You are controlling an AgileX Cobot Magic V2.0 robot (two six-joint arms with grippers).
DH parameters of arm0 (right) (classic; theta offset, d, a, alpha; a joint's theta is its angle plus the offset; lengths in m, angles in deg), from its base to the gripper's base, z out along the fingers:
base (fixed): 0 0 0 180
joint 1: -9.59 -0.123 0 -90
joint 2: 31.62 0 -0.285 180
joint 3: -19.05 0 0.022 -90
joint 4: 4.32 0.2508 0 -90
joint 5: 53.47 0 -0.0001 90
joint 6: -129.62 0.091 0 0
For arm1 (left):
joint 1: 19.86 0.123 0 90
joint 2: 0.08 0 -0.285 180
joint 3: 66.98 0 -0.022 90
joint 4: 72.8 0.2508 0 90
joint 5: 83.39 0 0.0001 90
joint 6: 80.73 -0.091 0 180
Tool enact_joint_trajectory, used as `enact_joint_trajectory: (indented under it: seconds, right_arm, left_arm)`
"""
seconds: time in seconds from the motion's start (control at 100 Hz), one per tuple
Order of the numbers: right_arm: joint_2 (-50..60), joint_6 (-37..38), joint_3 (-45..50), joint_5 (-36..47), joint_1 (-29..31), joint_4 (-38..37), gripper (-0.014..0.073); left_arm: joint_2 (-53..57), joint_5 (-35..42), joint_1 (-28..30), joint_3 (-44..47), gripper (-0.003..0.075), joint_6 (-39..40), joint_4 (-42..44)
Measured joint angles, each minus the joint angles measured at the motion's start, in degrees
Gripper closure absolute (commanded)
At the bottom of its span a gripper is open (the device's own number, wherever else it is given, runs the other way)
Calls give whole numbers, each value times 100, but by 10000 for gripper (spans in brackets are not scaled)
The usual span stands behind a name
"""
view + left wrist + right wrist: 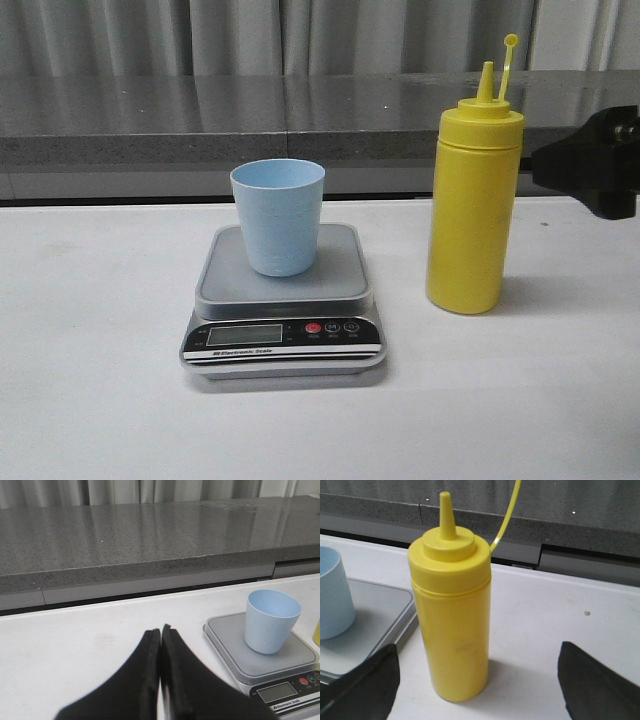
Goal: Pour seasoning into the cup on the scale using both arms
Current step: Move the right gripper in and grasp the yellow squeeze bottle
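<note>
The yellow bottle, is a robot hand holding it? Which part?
No, nothing is held. The yellow bottle stands free on the table in front of the right gripper's open jaws, untouched. The left gripper is shut on nothing.

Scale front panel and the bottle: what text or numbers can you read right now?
"Electronic Scale": white print on the scale's black panel, under the LCD.
LCD: no readable digits.
Button labels beside the red button: too small to read.
Seasoning bottle and cup: no text.

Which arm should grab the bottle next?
Right. Its gripper is open, with the upright yellow bottle standing ahead of the fingers. The left gripper is shut, on the far side of the scale and cup.
</note>
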State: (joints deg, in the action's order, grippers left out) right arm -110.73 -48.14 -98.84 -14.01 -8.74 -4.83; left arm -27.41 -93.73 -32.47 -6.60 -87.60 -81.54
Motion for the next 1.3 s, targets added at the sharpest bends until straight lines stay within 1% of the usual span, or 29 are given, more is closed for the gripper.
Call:
enact_joint_trajectory:
  seconds: [0.19,0.34,0.46,0.69,1.3]
  right_arm:
    - [-776,0,0,911,0,-328,-45]
    - [-1495,0,0,1695,-22,-405,-45]
    - [-1976,0,-149,2044,-30,-471,-45]
    - [-2585,0,-553,2176,-30,-528,-45]
    - [-3401,0,-1650,2020,-30,-550,-43]
  left_arm:
    - [0,0,0,0,740,0,0]
    - [0,0,0,0,740,0,0]
    - [0,0,0,0,740,0,0]
    - [0,0,0,0,740,0,0]
    - [0,0,0,0,740,0,0]
